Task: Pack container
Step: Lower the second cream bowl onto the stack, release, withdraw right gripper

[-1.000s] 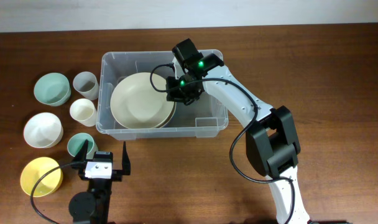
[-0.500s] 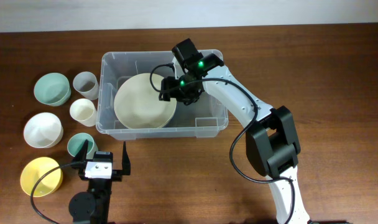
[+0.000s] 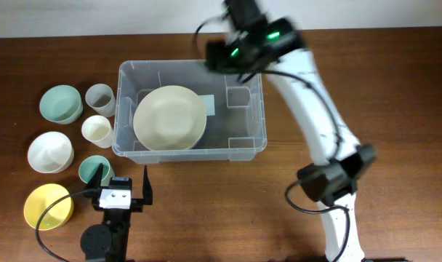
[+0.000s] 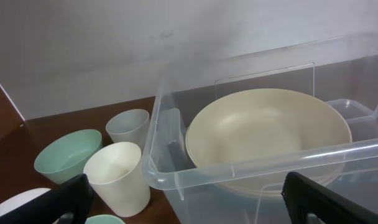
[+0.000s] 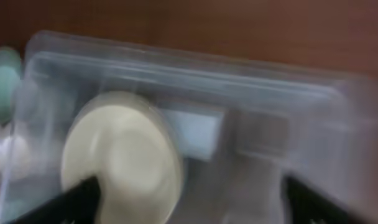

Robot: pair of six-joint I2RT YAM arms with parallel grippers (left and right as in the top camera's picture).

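The right gripper's fingers show only as two dark smears at the bottom corners of its own blurred camera view; they seem spread wide with nothing between them. From overhead the same gripper is a streak above the far rim of the container, too smeared to read its jaws. The left gripper is clearer, and its fingertips are in full view: they stand wide apart and empty, just in front of the container's near wall. The clear container sits mid-table with a cream dish lying flat in its left half; the left wrist view hints at a second rim beneath it. A white label shows on the base beside the dish. Cups and bowls stand in a cluster left of the bin. Half a second ago the right gripper was low inside the container at the dish's right edge, covering the label; now it is up and away.
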